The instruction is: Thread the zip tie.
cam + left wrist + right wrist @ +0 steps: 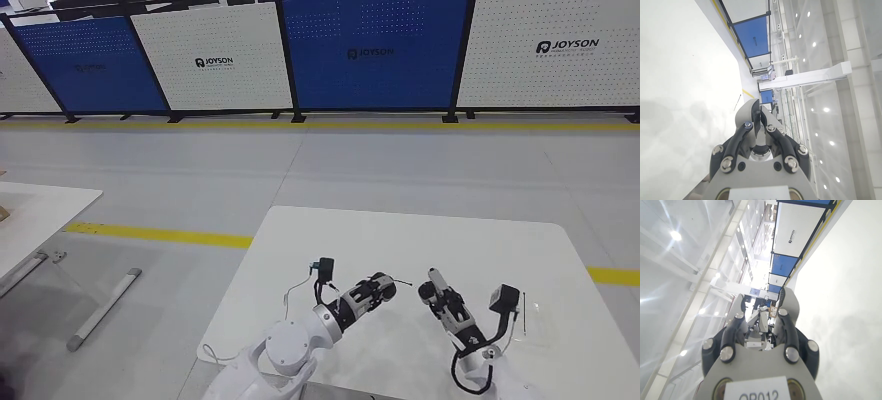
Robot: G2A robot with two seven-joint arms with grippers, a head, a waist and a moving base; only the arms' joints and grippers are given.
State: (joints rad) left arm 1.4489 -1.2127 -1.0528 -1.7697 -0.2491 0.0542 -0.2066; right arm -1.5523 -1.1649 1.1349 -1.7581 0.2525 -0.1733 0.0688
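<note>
One row of blue and white wall panels stands across the far side of the floor, with a yellow floor line running nearer you.

One white table sits in front of the robot, and both arms are over its near half. In the left wrist view its bare top lies on one side of the fingers.

One smaller white table stands well apart at the left edge of the top view.

One right gripper, fingers spread wide with nothing between them; you see this in its own wrist view.

One left gripper, pads pressed together at the tips. A zip tie is pinched between them.

One zip tie, thin, black and straight, sticks out from the left gripper's tip, pointing toward the right gripper, in the gap between the two. In the left wrist view another thin black line lies on the table farther off.
</note>
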